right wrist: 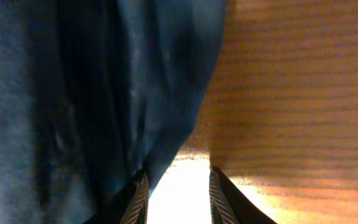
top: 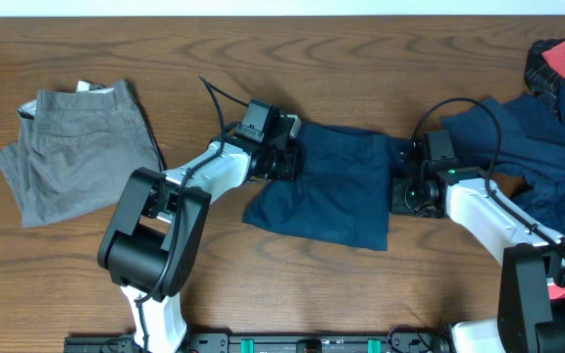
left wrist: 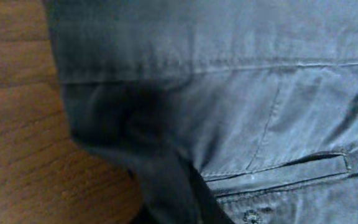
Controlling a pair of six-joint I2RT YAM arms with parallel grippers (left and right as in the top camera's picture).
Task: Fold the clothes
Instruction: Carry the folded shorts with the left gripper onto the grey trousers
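1. Navy shorts (top: 327, 191) lie flat mid-table (top: 263, 59) between the 2 arms, already folded. Grey shorts (top: 72, 152) lie folded at far left.
2. Left gripper (top: 284, 160): low over the shorts' left edge, fingers together, apparently pinching fabric.
3. Right gripper (right wrist: 178, 200): low beside the right edge, fingers (right wrist: 140, 198) slightly apart, nothing between.
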